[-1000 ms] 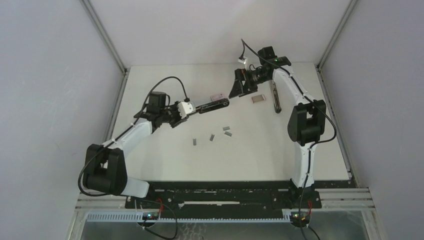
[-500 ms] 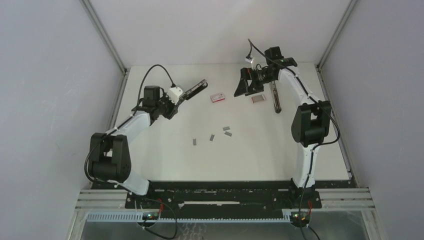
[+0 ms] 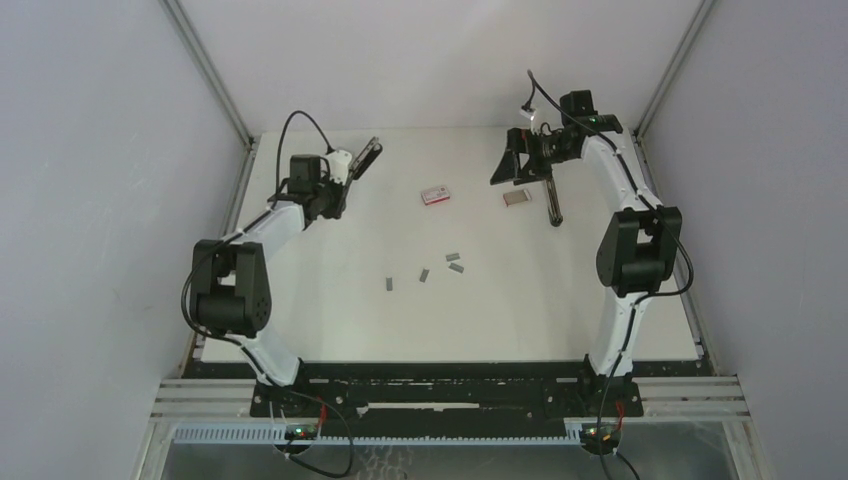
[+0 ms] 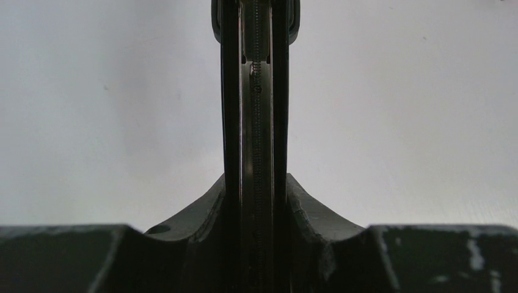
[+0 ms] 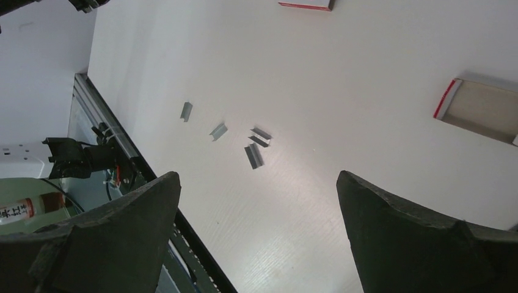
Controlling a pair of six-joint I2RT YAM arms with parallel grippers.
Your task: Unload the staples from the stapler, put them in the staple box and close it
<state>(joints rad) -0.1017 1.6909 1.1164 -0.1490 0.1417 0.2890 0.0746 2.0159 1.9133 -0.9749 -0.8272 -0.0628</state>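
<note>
**Top external view: stapler in left gripper, staples loose on table**

Both arm bases [image 3: 275, 378] sit at the near edge of the white table [image 3: 330, 320].

At mid-table, the staples [image 3: 452, 257] lie as four short grey strips. Two lie close together on the right, one lies just left of that pair, and one lies further left. None touches the stapler or either gripper. In the right wrist view the staples [image 5: 253, 155] lie flat on the bare surface.

Farther back, a small red-and-white box [image 3: 434, 195] lies near the table's middle. An open box tray [image 3: 516, 197] with a red edge lies to its right. A long black bar [image 3: 551, 200] lies on the table just right of the tray, running near to far.

At the far left, the left gripper [image 3: 347, 170] is clamped on the black stapler [image 3: 368, 153], which angles up toward the far wall. In the left wrist view both fingers [image 4: 201, 210] press against the sides of the stapler [image 4: 255, 122]. Its narrow channel, with a coiled spring [image 4: 255, 73] inside, runs straight away from the camera.

At the far right, the right gripper [image 3: 507, 177] hangs above the table beside the tray and the bar. In the right wrist view its fingers [image 5: 122, 238] are spread wide with nothing between them.
</note>
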